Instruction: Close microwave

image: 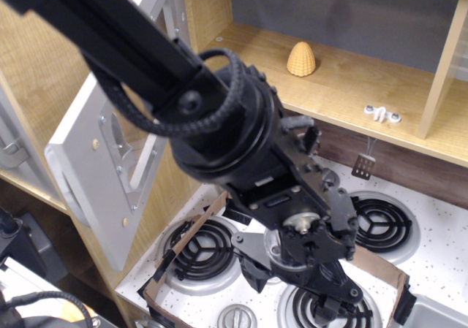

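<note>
Gripper (330, 299) hangs low over the toy stove burners (203, 249), its jaws open. Microwave door (110, 160) stands swung open on the left; best to come round behind its outer face and push steadily.

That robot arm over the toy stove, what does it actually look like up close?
The arm is matte black all over: a long squared beam ending in a fat round joint. A black braided cable loops around that joint. Below it, the blocky wrist shows a round silver metal hub. The gripper at the tip is black too.
</note>
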Controlling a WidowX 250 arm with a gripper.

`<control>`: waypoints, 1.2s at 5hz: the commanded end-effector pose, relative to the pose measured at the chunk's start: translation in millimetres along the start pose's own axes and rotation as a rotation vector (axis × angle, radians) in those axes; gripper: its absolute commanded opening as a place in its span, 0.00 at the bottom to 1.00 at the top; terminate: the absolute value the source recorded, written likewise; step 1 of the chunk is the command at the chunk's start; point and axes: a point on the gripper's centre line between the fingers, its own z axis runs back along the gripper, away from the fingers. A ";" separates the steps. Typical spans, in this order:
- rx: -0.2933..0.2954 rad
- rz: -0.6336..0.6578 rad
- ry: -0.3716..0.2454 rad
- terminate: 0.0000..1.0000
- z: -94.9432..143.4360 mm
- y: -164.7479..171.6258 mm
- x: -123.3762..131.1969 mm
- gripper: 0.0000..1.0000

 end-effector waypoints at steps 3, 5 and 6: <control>0.120 -0.059 -0.031 0.00 49.4 30.9 27.1 1.00; 0.191 -0.148 -0.016 0.00 97.6 73.1 46.6 1.00; 0.239 -0.238 0.038 0.00 133.4 105.2 61.1 1.00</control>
